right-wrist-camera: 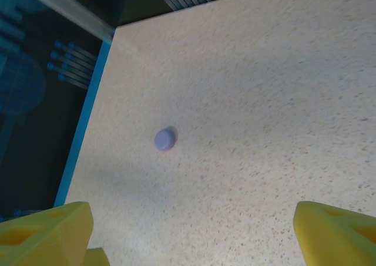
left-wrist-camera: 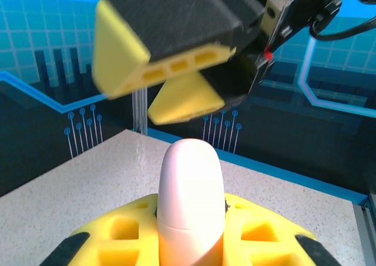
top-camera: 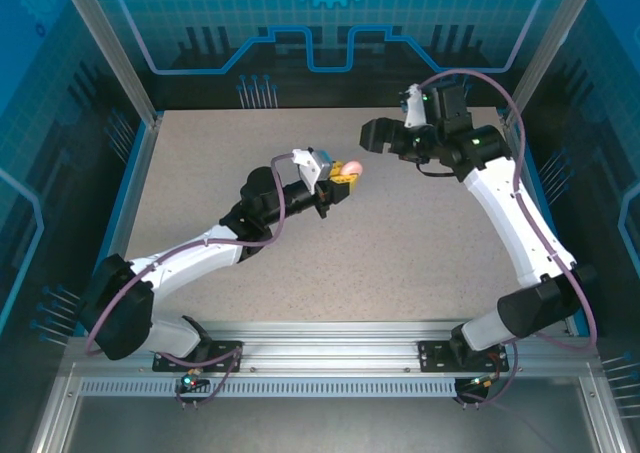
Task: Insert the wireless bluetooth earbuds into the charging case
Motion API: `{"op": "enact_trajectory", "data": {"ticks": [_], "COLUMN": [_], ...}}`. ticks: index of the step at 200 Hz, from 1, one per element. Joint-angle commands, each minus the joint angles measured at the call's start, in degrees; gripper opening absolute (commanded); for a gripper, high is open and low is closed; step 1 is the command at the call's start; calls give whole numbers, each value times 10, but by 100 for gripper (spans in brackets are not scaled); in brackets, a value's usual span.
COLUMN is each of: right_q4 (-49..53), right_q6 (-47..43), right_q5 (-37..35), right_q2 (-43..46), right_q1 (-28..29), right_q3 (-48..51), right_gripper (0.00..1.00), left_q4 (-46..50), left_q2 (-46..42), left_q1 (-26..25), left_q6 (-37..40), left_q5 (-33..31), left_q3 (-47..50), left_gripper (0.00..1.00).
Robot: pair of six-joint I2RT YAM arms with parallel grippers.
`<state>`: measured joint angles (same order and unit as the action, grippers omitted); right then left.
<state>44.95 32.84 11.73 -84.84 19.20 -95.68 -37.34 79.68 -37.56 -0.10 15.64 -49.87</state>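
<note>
pink case point(left-wrist-camera: 189, 195) (lid closed) sits pinched in left tool point(top-camera: 343, 180), right tool point(right-wrist-camera: 195, 233) spread.

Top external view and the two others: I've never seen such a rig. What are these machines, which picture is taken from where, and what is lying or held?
These are two robot arms bolted side by side at the near edge of a speckled table. The top external view looks down from above and behind them. The other two pictures come from a camera on each wrist, so the yellow shapes at their lower edges are that arm's own fingers. The left pincer is shut on a rounded pale pink case. The right pincer stands open and empty, close in front of that case. On the table lies a small round purple piece, too small to tell whether case or earbud.
</note>
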Motion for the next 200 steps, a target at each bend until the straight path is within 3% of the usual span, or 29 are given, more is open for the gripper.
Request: {"op": "enact_trajectory", "data": {"ticks": [1, 32, 91, 149, 200], "right_q4": [-33, -58, -131, -129, -126], "right_q6": [32, 31, 60, 61, 61], "right_q5": [-16, -27, -25, -53, -58], "right_q2": [18, 44, 115, 156, 154], "right_q1": [-31, -42, -44, -44, -45], "right_q3": [48, 141, 319, 370, 376], "right_gripper": [90, 90, 90, 90, 90], "left_q4": [7, 92, 247, 311, 423], "left_q2": [0, 11, 77, 148, 240], "left_q1": [3, 4, 12, 50, 66], "left_q6": [-28, -98, -156, -216, -213], "left_q5": [-31, -63, -56, -22, -2], "left_q3": [20, 8, -65, -115, -216], "left_gripper": [0, 0, 0, 0, 0]}}
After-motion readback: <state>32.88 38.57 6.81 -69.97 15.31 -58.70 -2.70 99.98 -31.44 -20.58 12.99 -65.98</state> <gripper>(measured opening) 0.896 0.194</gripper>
